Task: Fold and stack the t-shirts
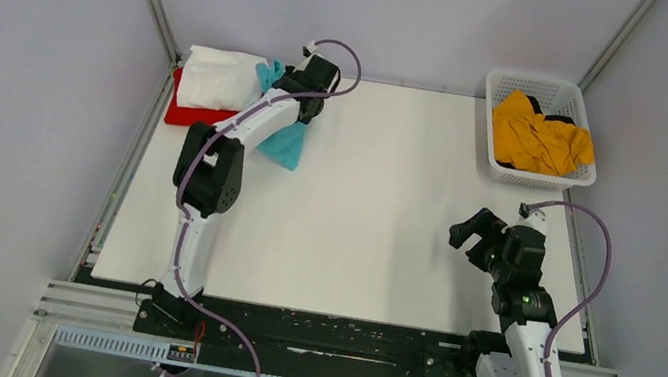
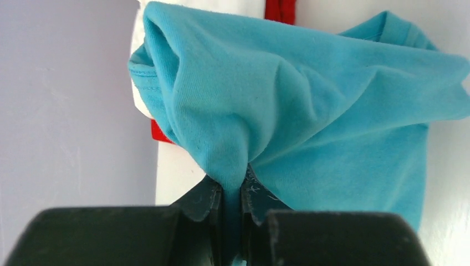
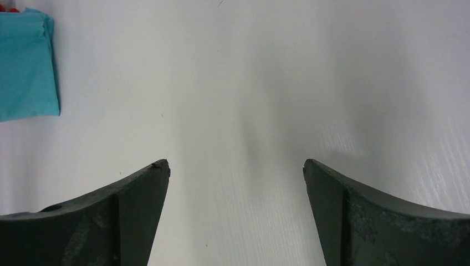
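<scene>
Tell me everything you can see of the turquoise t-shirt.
The turquoise t-shirt is plain, soft knit cloth with a stitched hem showing. It is bunched and creased, not neatly folded. The left pincer is shut on a gathered fold of it, which draws the cloth into a ridge. It sits at the far left of the table, its lower part resting on the surface, its upper part against the right edge of the white t-shirt, which lies on the red t-shirt.

You count four t-shirts: one turquoise t-shirt [image 1: 286,146], one white t-shirt [image 1: 219,79], one red t-shirt [image 1: 185,114], one mustard yellow t-shirt [image 1: 535,139]. You also have one white lattice basket [image 1: 544,179] and one desk [image 1: 376,216].
</scene>
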